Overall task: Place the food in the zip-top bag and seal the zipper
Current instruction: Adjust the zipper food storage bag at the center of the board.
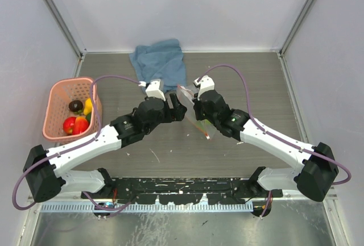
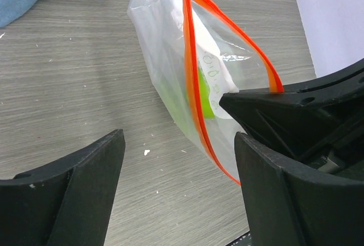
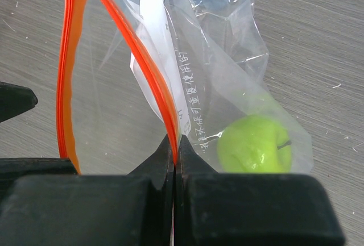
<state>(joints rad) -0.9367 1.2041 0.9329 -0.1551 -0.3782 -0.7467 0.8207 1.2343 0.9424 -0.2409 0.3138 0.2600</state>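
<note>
Clear plastic bag (image 2: 159, 41) mostly hidden overhead; 1 green toy fruit (image 3: 253, 144) inside; right gripper (image 3: 173, 144) clamps red-orange zipper strip (image 3: 71, 58); left gripper (image 2: 176, 138) jaws apart, bag just ahead.

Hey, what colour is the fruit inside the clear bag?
The fruit is bright lime green, clearest in the right wrist view.

Two white-and-black arms on a black base rail (image 1: 182, 192).
At the rail's left end, the left arm (image 1: 85, 146) has white links, bulky black joint housings and a purple cable (image 1: 114, 78); the right arm (image 1: 273, 141), at the rail's right end, matches and carries a small green light (image 1: 232, 119). The left gripper (image 2: 180, 144) has matte black wedge fingers (image 2: 74, 195).
</note>
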